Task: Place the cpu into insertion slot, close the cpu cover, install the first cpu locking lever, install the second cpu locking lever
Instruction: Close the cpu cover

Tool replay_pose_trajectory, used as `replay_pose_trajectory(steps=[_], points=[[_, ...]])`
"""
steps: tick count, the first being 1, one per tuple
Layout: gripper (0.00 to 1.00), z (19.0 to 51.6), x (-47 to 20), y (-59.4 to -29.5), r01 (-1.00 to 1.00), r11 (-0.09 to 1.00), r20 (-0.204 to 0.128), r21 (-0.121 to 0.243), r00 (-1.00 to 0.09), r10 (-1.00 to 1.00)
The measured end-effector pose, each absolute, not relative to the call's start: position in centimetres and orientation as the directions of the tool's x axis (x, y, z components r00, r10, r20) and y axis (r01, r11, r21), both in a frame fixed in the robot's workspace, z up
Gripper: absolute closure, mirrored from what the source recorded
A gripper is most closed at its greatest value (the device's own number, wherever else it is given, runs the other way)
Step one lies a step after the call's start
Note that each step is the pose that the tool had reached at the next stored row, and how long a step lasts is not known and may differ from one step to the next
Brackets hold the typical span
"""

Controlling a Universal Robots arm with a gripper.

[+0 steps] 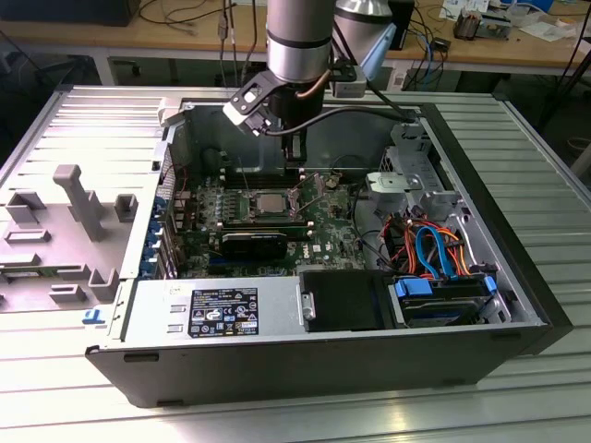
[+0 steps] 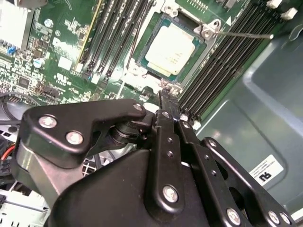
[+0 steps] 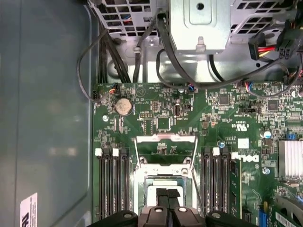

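Seen in the exterior view: an open computer case (image 1: 323, 369) lying on a ribbed metal table (image 1: 517, 406), with the arm reaching down into it and the gripper (image 1: 295, 169) hanging low over the green motherboard (image 1: 328, 226), just beside the insertion slot (image 1: 249, 199) on the exterior view's right. Already seated in that slot, silver top up: the cpu (image 1: 270, 200). Too far off here to judge the fingers. Closer in the second wrist view: the cpu (image 2: 173, 47) flat and square inside the insertion slot (image 2: 141, 56), black memory slots (image 2: 118, 33) on both sides, a thin wire locking lever (image 2: 246, 34) sticking out from one corner of the socket, and the gripper (image 2: 165, 97) tapering to a narrow tip near the socket's rim. Made plain in the first wrist view: the cpu cover (image 3: 165, 137) swung open, lying back from the insertion slot (image 3: 139, 175) with green board visible through its window. Also there: the gripper (image 3: 167, 195) with fingers drawn close together side by side, partly hiding the cpu (image 3: 151, 193). Farther along the motherboard (image 3: 156, 113), a coin cell (image 3: 124, 106) and a metal drive cage (image 3: 199, 23).
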State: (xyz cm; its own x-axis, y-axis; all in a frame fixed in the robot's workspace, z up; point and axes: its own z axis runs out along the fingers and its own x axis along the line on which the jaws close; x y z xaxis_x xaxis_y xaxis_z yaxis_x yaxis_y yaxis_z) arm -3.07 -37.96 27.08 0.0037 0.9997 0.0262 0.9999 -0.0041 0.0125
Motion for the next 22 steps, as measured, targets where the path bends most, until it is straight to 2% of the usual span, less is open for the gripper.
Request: replay_pose_trajectory(steps=[22], points=[[0.89, 26.6, 2.4, -37.8, 1.0, 0.01, 0.025, 0.013, -0.01, 1.0]])
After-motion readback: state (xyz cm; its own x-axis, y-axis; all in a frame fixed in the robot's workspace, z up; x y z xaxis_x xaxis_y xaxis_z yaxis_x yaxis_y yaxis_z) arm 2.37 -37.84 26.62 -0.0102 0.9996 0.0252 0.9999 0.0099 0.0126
